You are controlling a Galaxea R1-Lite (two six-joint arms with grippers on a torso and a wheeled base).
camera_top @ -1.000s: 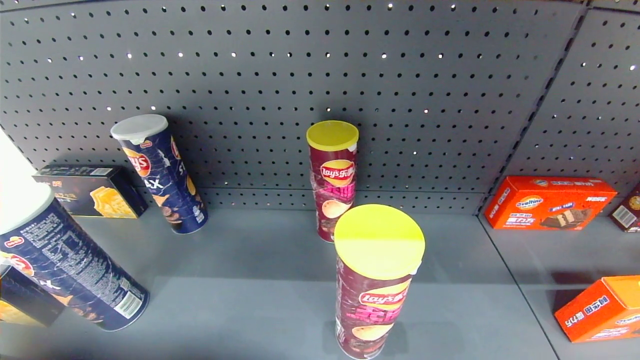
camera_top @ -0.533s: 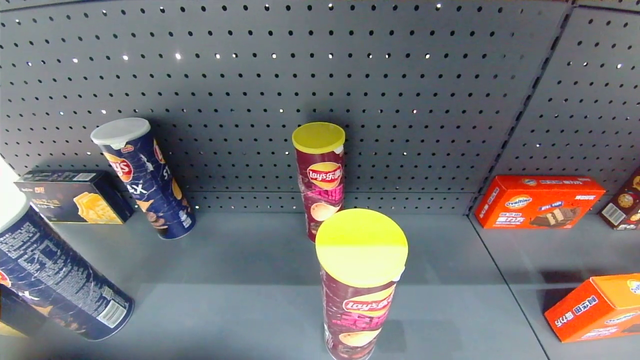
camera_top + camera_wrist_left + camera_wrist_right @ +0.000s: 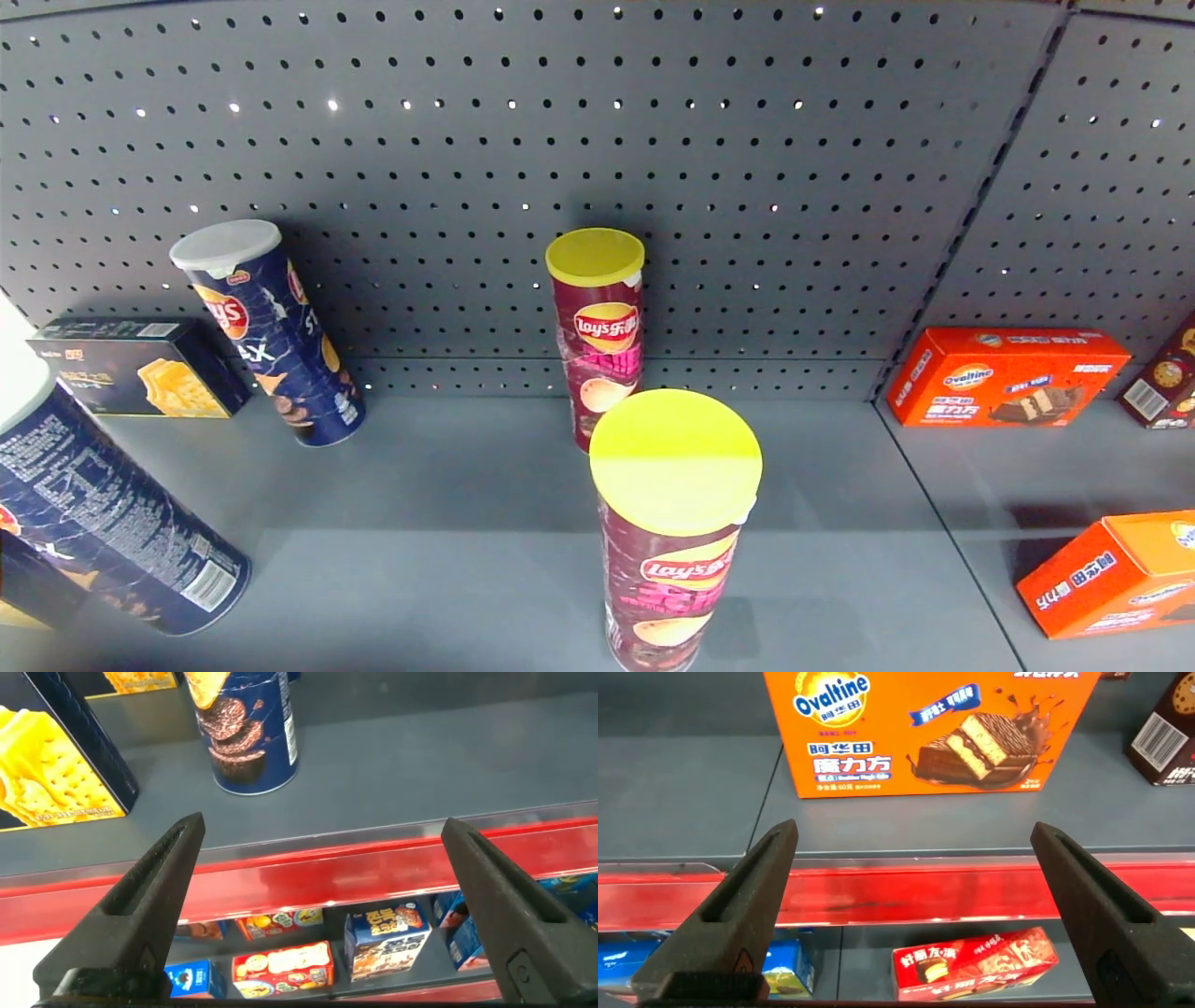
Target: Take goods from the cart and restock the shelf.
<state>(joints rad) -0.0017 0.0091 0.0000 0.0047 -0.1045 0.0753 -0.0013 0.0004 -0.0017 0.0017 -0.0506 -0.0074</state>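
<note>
1. The goods are on the grey shelf (image 3: 448,523). A maroon can (image 3: 674,579) with a flat yellow lid stands upright near the front edge. A second maroon can (image 3: 605,345) stands just behind it, close to the pegboard (image 3: 560,140).
2. To the left, a navy can (image 3: 275,345) with a white lid stands at the back, with a dark cracker box (image 3: 140,369) beside it. Another navy can (image 3: 103,523) is at the front left corner, partly cut off by the edge of my view.
3. To the right, past the upright divider, one orange box (image 3: 1013,373) lies at the back, a second orange box (image 3: 1111,574) lies nearer the front, and a brown box (image 3: 1162,387) sits at the far edge.
4. My left jaws are wide and hold nothing. They hang in front of the shelf's glossy red edge strip (image 3: 355,873), facing the front navy can and a cracker box beside it.
5. My right jaws are also wide and empty, level with the same strip and facing the orange box.
6. The cans are smooth printed cylinders and the boxes are glossy card. The shelf and pegboard are matt metal, and the pegboard has a grid of round holes.
7. Below the strip, small boxes (image 3: 280,966) sit on a lower shelf.
</note>
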